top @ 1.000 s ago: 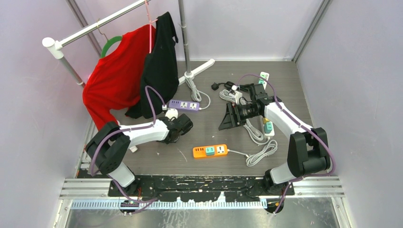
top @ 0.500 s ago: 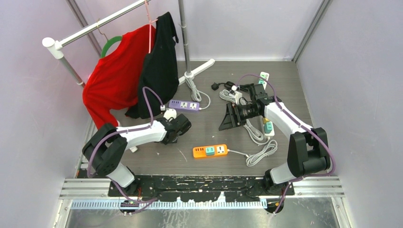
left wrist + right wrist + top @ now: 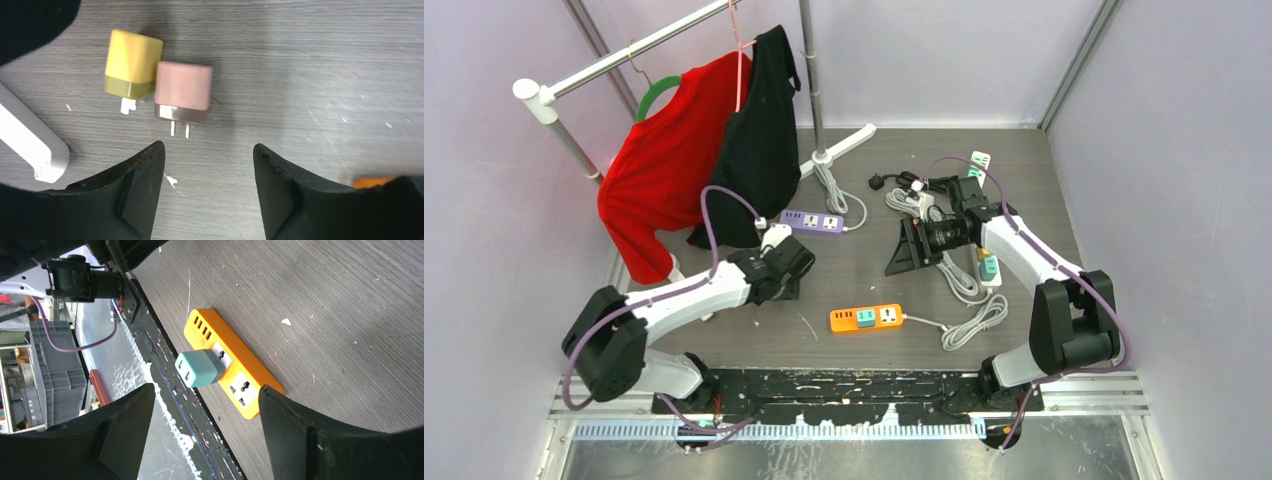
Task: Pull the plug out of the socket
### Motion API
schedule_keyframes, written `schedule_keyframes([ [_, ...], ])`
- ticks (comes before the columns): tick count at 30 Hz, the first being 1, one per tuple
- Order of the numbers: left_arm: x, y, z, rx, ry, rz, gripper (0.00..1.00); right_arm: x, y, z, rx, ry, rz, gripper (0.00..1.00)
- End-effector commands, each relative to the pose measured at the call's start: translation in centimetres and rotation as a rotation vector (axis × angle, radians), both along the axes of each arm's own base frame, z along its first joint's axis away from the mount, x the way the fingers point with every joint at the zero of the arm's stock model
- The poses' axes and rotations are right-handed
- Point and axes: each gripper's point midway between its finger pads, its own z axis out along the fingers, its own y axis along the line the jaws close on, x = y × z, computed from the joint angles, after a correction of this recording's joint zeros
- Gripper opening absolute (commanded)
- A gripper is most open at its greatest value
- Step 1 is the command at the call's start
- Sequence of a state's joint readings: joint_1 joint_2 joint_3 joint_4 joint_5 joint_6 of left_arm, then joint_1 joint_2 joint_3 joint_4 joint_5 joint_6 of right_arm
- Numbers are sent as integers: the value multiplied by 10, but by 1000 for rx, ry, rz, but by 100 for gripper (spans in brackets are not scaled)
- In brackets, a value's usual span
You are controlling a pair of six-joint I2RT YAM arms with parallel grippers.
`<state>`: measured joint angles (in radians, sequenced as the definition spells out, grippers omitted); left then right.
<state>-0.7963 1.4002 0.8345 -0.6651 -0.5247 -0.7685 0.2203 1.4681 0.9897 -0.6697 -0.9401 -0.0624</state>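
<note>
The left fingers (image 3: 150, 162) are seen moderately parted with nothing between them, held low over the grey desk (image 3: 310, 60). Just ahead of their gap a pink plug (image 3: 182, 97) is laid flat, its two prongs turned toward the fingers. A yellow plug (image 3: 132, 67) is set just beside it, on the side toward a white bar (image 3: 30, 140). Both plugs are out of any socket. The right fingers (image 3: 127, 425) are spread wide and nothing is held by them; they are raised well above the desk. Below them an orange power strip (image 3: 240, 372) is laid, and a teal plug (image 3: 197, 368) is seated in the socket next to its USB end. In the overhead view this strip is found near the front of the desk, between the two arms. A purple power strip (image 3: 812, 221) is placed farther back, near a rack (image 3: 544, 95) hung with a red garment (image 3: 664, 165) and a black garment (image 3: 759, 140).
</note>
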Motion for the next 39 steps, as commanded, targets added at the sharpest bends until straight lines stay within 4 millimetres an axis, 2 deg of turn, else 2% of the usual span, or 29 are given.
schedule_keyframes([
  [1, -3, -21, 24, -149, -41, -125, 66, 6, 1, 23, 29, -104, 20, 81],
  [9, -22, -70, 62, -506, -205, -437, 70, 2, 2, 26, 44, -124, 35, 81],
  [14, -37, -89, 81, -682, -318, -572, 78, 1, 3, 29, 60, -137, 44, 81],
  [19, -47, -102, 93, -797, -396, -674, 79, -2, 4, 33, 75, -150, 52, 81],
  [26, -57, -113, 97, -884, -468, -775, 80, -4, 4, 34, 89, -160, 63, 80],
  [31, -59, -117, 88, -874, -457, -818, 82, -11, 7, 39, 120, -188, 97, 80],
  [34, -59, -121, 80, -859, -432, -841, 83, -18, 12, 40, 115, -251, 142, 81],
  [39, -66, -132, 73, -841, -415, -974, 87, -32, 25, 32, 75, -401, 255, 82],
])
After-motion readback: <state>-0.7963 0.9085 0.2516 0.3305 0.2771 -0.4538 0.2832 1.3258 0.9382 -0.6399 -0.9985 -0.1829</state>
